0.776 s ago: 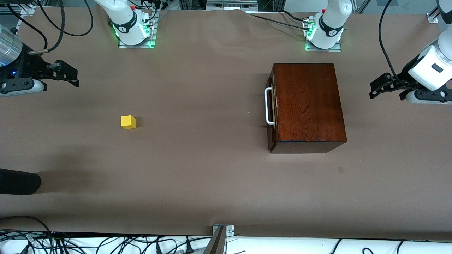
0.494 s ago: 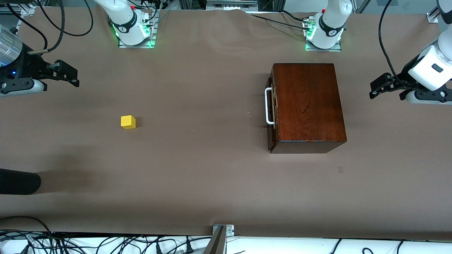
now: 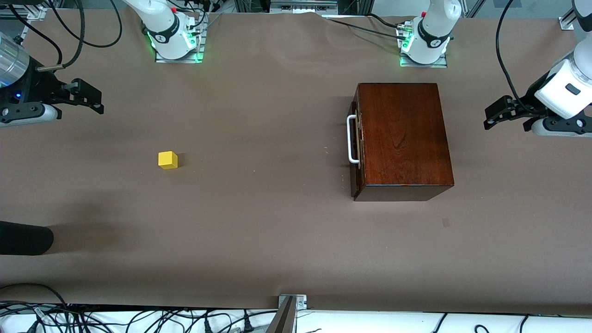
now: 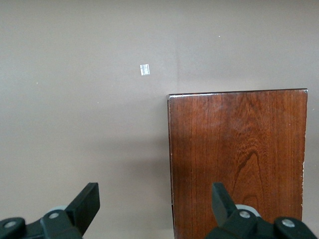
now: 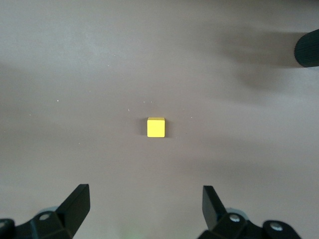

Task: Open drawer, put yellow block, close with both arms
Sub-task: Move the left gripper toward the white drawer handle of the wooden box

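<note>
Nothing moved; yellow block cubic, drawer shut

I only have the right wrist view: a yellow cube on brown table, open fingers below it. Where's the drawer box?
Observer: The wooden box sits toward the left arm's end of the table, well apart from the yellow block.
Operator: Is its drawer open?
Observer: No, the drawer is shut, white handle facing the block's end.
Operator: Where's the left gripper?
Observer: The left gripper hangs open beside the box, at the table's end, touching nothing.
Operator: And mine?
Observer: The right gripper is open at the right arm's end, holding nothing.
</note>
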